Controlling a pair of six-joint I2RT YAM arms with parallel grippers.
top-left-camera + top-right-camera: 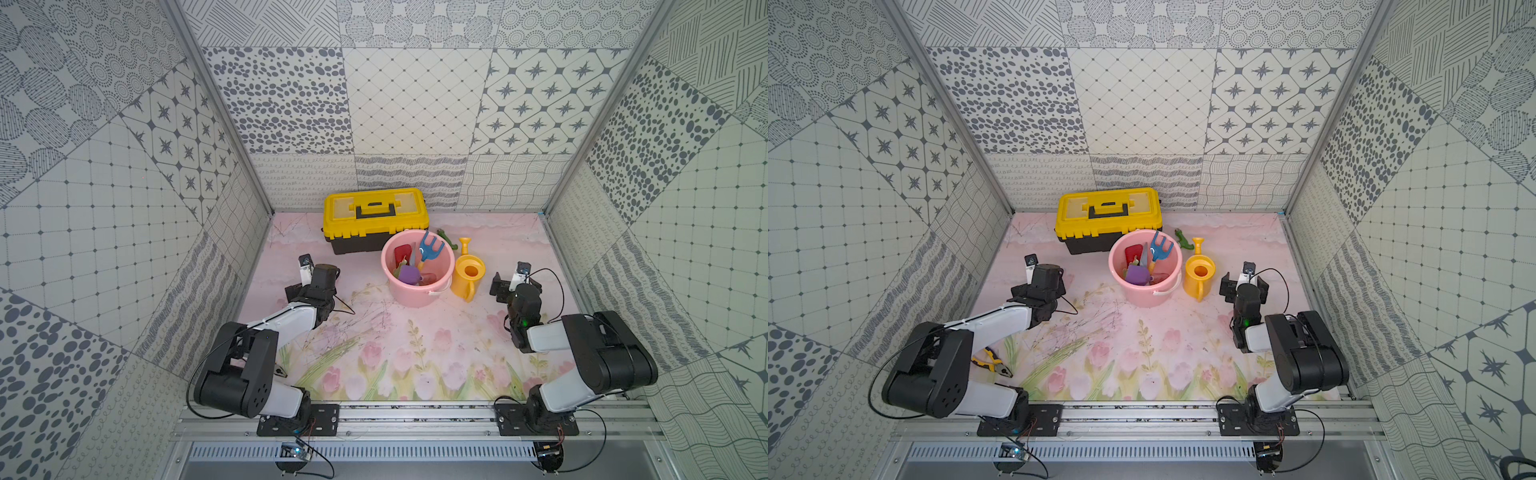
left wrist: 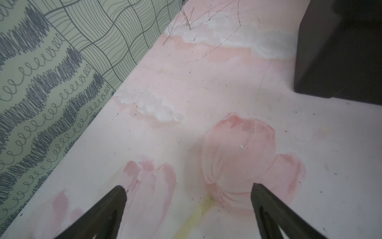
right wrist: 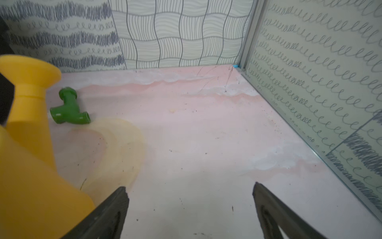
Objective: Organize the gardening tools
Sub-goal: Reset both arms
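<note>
A pink bucket (image 1: 415,297) stands mid-table in both top views. Several gardening tools stick out of it, among them a red spade (image 1: 402,252), a blue fork (image 1: 430,248) and a purple scoop (image 1: 409,274). Just right of the bucket stands a yellow watering can (image 1: 467,276), which also shows in the right wrist view (image 3: 31,165). My right gripper (image 3: 189,189) is open over bare mat, with the can close beside one finger. My left gripper (image 2: 188,187) is open and empty over the flower-print mat, left of the bucket.
A closed yellow toolbox (image 1: 374,214) with a black base (image 2: 341,51) sits behind the bucket. A green pipe fitting (image 3: 69,107) lies behind the can. Yellow-and-black pliers (image 1: 992,361) lie under the left arm. Patterned walls enclose three sides.
</note>
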